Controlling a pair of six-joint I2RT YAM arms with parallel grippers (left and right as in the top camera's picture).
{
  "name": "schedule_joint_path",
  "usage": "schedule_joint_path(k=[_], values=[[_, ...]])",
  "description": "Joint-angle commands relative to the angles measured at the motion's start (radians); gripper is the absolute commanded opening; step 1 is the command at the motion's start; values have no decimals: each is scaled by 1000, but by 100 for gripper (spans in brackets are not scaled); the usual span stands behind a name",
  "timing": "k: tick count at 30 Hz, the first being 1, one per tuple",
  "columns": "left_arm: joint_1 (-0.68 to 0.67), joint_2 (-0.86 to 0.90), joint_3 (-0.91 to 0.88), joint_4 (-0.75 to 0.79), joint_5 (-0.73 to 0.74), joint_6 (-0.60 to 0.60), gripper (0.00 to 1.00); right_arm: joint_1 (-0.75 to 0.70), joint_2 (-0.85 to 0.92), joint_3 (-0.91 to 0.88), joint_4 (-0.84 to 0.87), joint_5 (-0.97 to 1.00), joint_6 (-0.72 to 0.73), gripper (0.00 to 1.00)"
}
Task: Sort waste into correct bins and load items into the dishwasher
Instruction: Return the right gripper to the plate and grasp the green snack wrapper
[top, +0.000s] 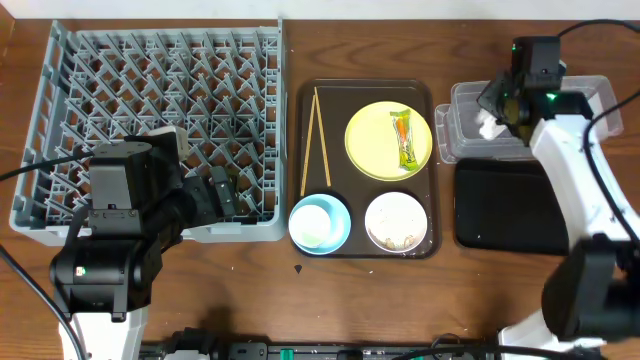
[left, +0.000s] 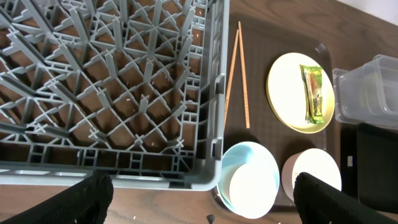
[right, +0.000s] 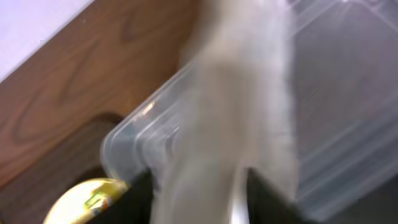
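Note:
My right gripper (top: 497, 112) hangs over the left end of the clear tub (top: 590, 95), partly open and opening, with a crumpled white tissue (right: 230, 106) between its jaws (right: 199, 202). My left gripper (top: 215, 195) is open and empty at the grey dish rack's (top: 60, 130) front right corner, jaws (left: 202, 193) wide apart. On the brown serving tray (top: 300, 100) lie the chopsticks (top: 315, 140), the yellow plate (top: 370, 140) with the green-and-orange wrapper (top: 403, 138), the light blue bowl (top: 335, 215) holding a white cup (top: 312, 230), and the white bowl (top: 397, 221) with food scraps.
The black tray (top: 505, 205) lies in front of the clear tub, at the right of the serving tray. The dish rack (left: 124, 93) holds nothing. A small dark speck (top: 298, 267) lies on the table before the blue bowl.

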Motion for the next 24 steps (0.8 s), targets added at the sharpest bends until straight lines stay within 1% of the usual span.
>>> schedule_joint_path(k=[1,2,4,7,9,10,12,13,14,15,17,19,21,24], values=[[3,0,21,0,12,-9,93,-5,26,-5,48,19,-60,58],[3,0,21,1,12,-9,93,-2,10,-3,47,3,-65,61],[3,0,21,0,12,-9,93,13,-37,-3,43,-124,-103,63],[3,0,21,0,12,-9,93,70,-92,-3,42,-340,-208,58],[3,0,21,1,12,-9,93,132,-106,-3,20,-354,-267,54],[3,0,21,0,12,-9,93,178,-105,-4,-1,-333,-292,52],[3,0,21,1,13,-9,93,247,-81,-5,-27,-253,-304,51],[3,0,21,0,13,-9,93,305,-44,-5,-40,-131,-307,52],[3,0,21,1,12,-9,93,321,-30,-5,-40,-88,-307,52],[3,0,21,0,13,-9,93,352,7,-5,-37,9,-306,52],[3,0,21,0,13,-9,93,386,70,-5,-14,130,-307,53],[3,0,21,0,12,-9,93,402,135,-5,19,211,-307,54],[3,0,21,0,13,-9,93,404,195,-5,55,246,-307,54],[3,0,21,0,12,-9,93,395,284,-5,97,237,-306,54]])
